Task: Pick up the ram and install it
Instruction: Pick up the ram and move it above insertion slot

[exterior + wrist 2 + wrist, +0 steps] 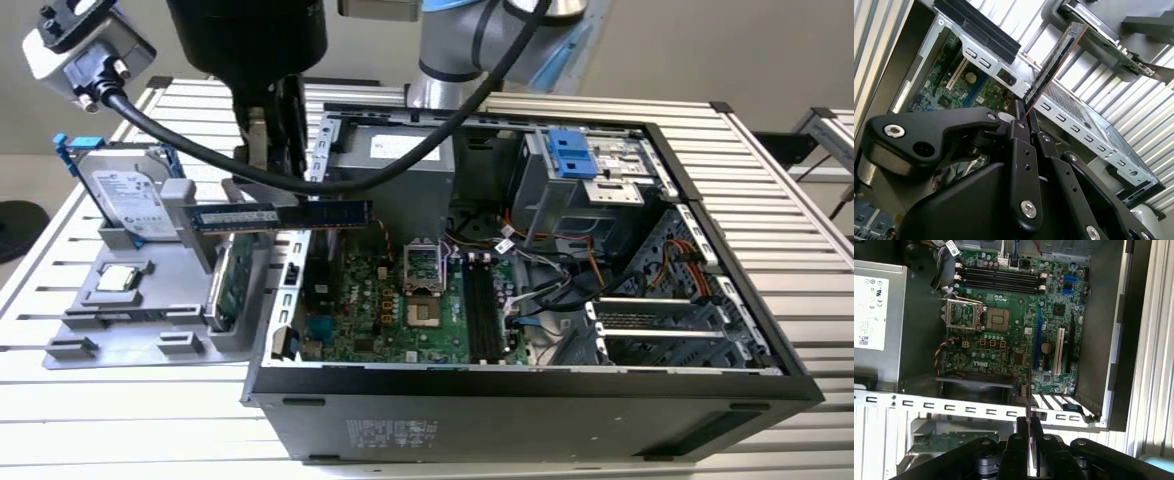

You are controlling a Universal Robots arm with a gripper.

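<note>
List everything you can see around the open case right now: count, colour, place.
ram: one, dark blue with a pale label, level, above the case's wall on the exterior view's left.
computer case: one, black, open, on the table.
motherboard: one, green, inside the case.
hard drive: one, silver with blue rails, upright on the tray.
green card: one, upright on the tray, beside the case.
tray: one, grey, to the exterior view's left of the case.
table: one, silver, slatted, under everything.
gripper: one, black, shut on the ram.
</note>
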